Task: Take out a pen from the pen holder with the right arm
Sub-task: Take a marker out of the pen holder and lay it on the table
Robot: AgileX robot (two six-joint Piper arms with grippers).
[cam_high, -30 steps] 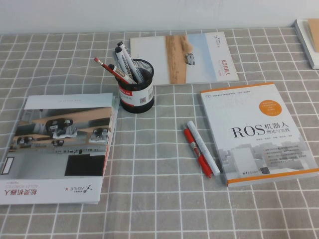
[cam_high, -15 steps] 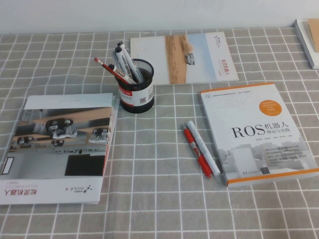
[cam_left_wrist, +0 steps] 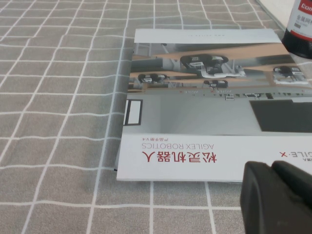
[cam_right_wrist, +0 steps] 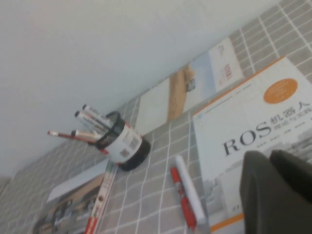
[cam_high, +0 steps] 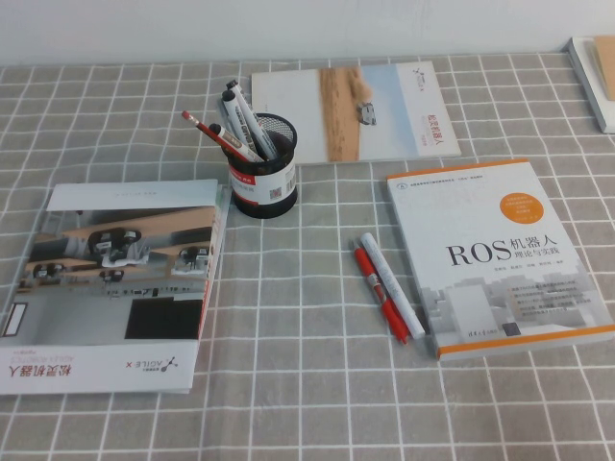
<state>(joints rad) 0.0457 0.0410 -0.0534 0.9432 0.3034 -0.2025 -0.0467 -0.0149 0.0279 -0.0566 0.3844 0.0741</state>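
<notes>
A black mesh pen holder (cam_high: 261, 178) with a white and red label stands on the checked cloth, left of centre, and holds several pens (cam_high: 235, 120) that lean to the left. The right wrist view shows this pen holder (cam_right_wrist: 122, 146) far off. Two loose pens, a red pen (cam_high: 377, 288) and a white pen (cam_high: 392, 285), lie beside the ROS book (cam_high: 500, 254). My right gripper (cam_right_wrist: 270, 157) hovers shut and empty short of that book, well away from the holder. My left gripper (cam_left_wrist: 270, 168) is shut and empty at the near edge of the AgileX booklet (cam_left_wrist: 209, 107). Neither arm shows in the high view.
The AgileX booklet (cam_high: 115, 288) lies at the front left, touching the holder's side. Another booklet (cam_high: 356, 110) lies behind the holder. A white tray (cam_high: 588, 82) sits at the back right corner. Bare checked cloth (cam_high: 307, 384) runs along the front.
</notes>
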